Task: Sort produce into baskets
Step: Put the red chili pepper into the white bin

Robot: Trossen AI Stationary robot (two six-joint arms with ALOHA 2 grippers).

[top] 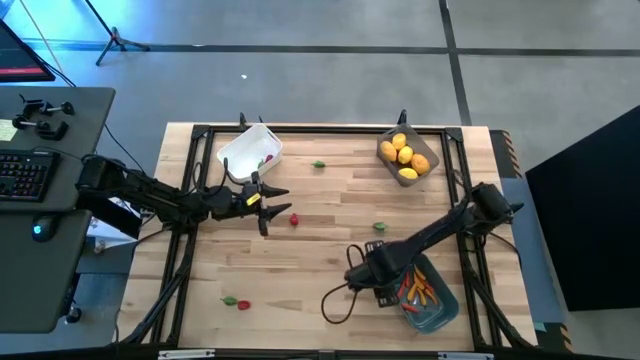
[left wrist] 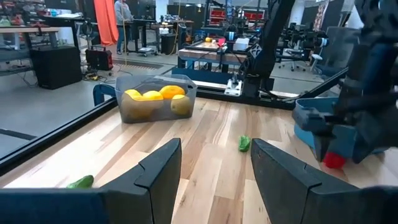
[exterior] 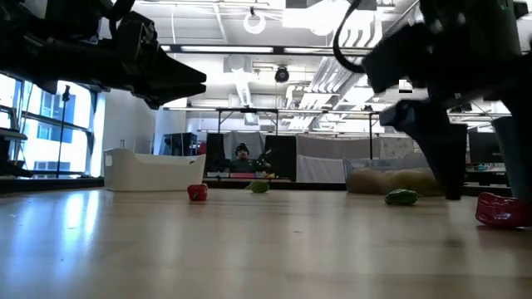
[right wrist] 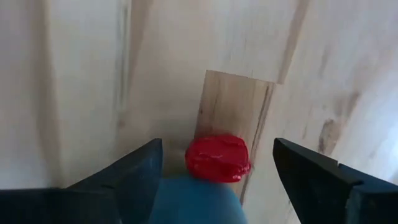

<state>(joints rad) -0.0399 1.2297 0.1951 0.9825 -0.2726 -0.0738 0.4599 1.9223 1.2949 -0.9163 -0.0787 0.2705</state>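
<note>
Hovering over the wooden worktop (top: 330, 215), the right pincer (right wrist: 214, 163) stands spread wide and empty; a small glossy red toy piece (right wrist: 217, 157) lies directly between its fingers, just beside the blue-teal plastic basket (top: 440, 308). Farther off, the left pincer (left wrist: 214, 163) waits open.

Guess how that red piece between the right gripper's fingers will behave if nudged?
The red piece looks rounded and glossy, so probably slippery and apt to roll on the bare table. It seems small and likely light. The right gripper stands open around it.
</note>
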